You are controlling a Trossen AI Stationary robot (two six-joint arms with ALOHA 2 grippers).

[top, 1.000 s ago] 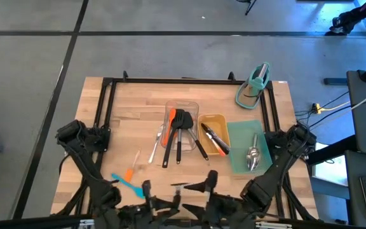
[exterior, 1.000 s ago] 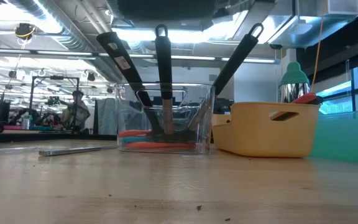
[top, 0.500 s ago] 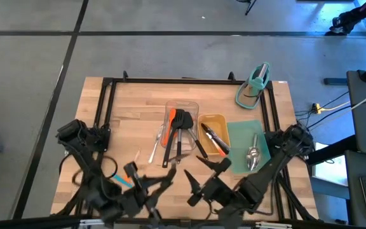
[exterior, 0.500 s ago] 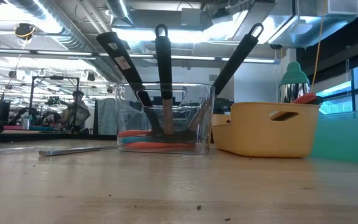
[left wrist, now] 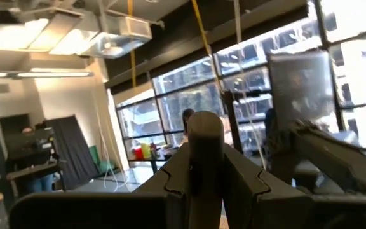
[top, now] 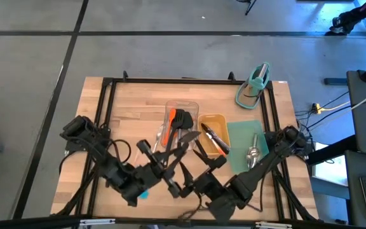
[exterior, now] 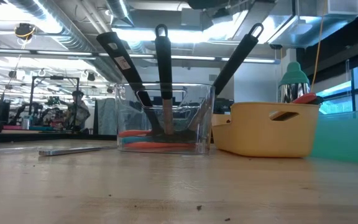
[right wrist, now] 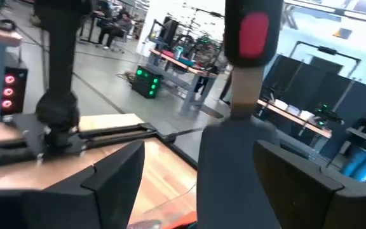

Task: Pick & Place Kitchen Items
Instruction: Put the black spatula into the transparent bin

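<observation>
While both arms hang over the table [top: 126, 102], step in hand: probably passing a held utensil from the left gripper to the right; a dark-bladed utensil is seen lifted
blue spatula [top: 143, 193]: flat on the wood, near-left of the clear tray [top: 183, 105], mostly hidden under the left arm; a loose item, likely awaiting sorting
left gripper [top: 170, 154]: above the wood just in front of the clear tray; nearly closed, carrying the dark-bladed utensil
steel utensil [exterior: 79, 150]: lying flat just left of the clear tray, apart from it; thin and low, so judged awkward to pinch
clear tray: landmark, middle of the table; seems to serve as the bin for long tools
black slotted turners [top: 182, 121]: heads inside the clear tray, handles propped over its near rim, too long to lie flat
orange spatula [top: 170, 117]: inside the clear tray, at its left side
right gripper [top: 189, 173]: near side of the clear tray, a little right of the left gripper, spread wide with nothing between the fingers; looks readied for a grasp
crowding: both arms near each other in front of the clear tray; a clash is the risk
yellow tray [top: 224, 121]: just right of the clear tray
tongs [top: 213, 138]: lying across the yellow tray, ends over its rim
green mat [top: 240, 130]: further right of the clear tray
steel spoon [top: 253, 154]: on the mat's near end
teal stand [top: 254, 86]: far-right of the clear tray, not a task item
</observation>
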